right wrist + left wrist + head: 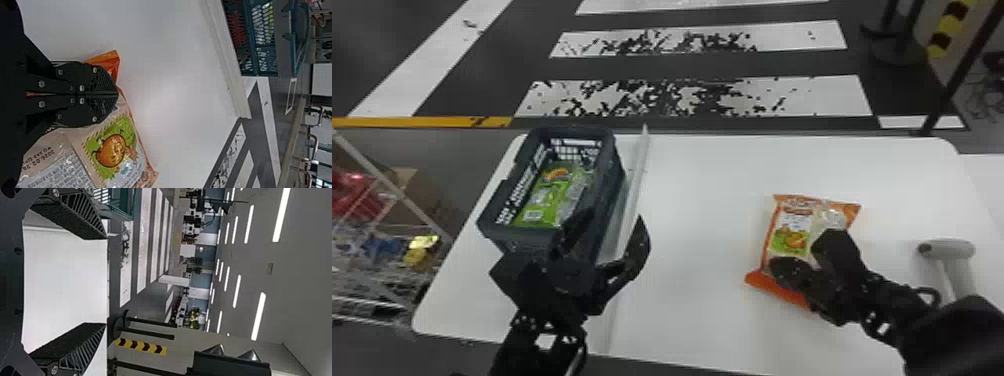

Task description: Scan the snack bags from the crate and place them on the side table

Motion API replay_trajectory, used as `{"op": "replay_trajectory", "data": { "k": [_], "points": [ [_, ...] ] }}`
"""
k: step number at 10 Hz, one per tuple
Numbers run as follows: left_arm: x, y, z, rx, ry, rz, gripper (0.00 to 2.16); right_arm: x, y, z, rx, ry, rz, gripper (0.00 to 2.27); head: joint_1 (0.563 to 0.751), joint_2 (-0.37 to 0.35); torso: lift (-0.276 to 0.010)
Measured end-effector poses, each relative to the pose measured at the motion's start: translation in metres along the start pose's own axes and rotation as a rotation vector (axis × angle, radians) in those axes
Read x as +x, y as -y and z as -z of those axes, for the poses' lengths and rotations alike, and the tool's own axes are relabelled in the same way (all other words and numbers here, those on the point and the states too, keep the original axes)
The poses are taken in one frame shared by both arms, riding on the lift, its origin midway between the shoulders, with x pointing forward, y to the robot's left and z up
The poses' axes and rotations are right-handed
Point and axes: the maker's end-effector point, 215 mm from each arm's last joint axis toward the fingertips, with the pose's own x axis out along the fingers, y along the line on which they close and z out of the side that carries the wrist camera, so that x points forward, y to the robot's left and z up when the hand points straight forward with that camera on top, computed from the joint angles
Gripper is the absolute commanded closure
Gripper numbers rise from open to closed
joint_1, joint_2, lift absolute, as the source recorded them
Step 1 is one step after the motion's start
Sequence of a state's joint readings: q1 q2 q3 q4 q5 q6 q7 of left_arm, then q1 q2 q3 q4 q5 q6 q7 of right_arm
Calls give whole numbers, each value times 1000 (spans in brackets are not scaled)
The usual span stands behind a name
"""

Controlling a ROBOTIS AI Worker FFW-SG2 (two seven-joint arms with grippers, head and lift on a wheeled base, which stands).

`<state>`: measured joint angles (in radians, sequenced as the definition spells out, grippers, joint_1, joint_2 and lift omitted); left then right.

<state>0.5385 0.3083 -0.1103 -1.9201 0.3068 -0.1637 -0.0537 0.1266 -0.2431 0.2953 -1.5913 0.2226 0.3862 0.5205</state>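
Note:
My left gripper (610, 223) is beside the dark crate (504, 235), its fingers apart with nothing between them. In the left wrist view the same gripper (105, 281) stands open over white tabletop. Green snack bags (544, 200) lie inside the crate. On the right half of the table is an orange-edged snack bag (788, 220), with my right gripper (776, 266) over its lower part. Seen from the right wrist, this gripper (117, 94) has its fingers together on the bag (129, 156), near the orange end. The bag touches the table.
A grey-white handheld scanner (947, 249) is at the table's right, close to my right arm. A pale raised strip (638, 180) runs along the table (702, 210) just right of the crate. Wire shelving (397, 197) stands off the table's left side.

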Motion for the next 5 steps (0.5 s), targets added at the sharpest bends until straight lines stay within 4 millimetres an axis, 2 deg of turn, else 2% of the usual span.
{"op": "replay_trajectory", "data": {
  "k": [2, 3, 5],
  "points": [
    [0, 1, 0, -2, 1, 0, 90, -10, 2, 25, -28, -46, -36, 2256, 695, 105, -50],
    [0, 1, 0, -2, 1, 0, 90, -22, 2, 29, -37, -48, -73, 2253, 695, 99, -50],
    [0, 2, 1, -4, 1, 1, 93, -45, 8, 8, -37, 3, -71, 2253, 695, 88, -50]
  ]
}}
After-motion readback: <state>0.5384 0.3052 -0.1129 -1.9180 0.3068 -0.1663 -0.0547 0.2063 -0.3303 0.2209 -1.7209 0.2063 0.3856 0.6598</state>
